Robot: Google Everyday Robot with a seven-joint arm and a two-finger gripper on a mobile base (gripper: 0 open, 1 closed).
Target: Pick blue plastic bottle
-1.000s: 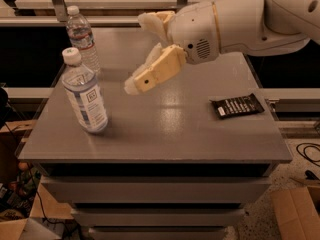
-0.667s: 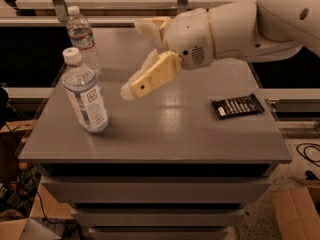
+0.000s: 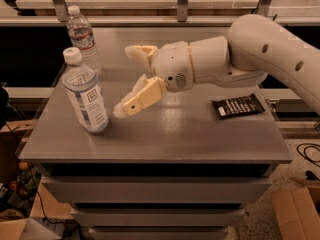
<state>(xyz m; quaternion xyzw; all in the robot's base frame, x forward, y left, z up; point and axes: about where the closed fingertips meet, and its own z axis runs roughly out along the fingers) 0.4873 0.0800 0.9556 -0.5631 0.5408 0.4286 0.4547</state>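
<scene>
The blue plastic bottle (image 3: 86, 96) stands upright at the left of the surface (image 3: 175, 139), near the spread, empty pincer (image 3: 125, 81); it looks light, smooth and thin-walled, so I would take it gently around the labelled middle.

Arm (image 3: 270, 49) enters from 3 o'clock; gripper (image 3: 126, 82) points toward 9 o'clock, fingers (image 3: 142, 96) spread wide.
</scene>
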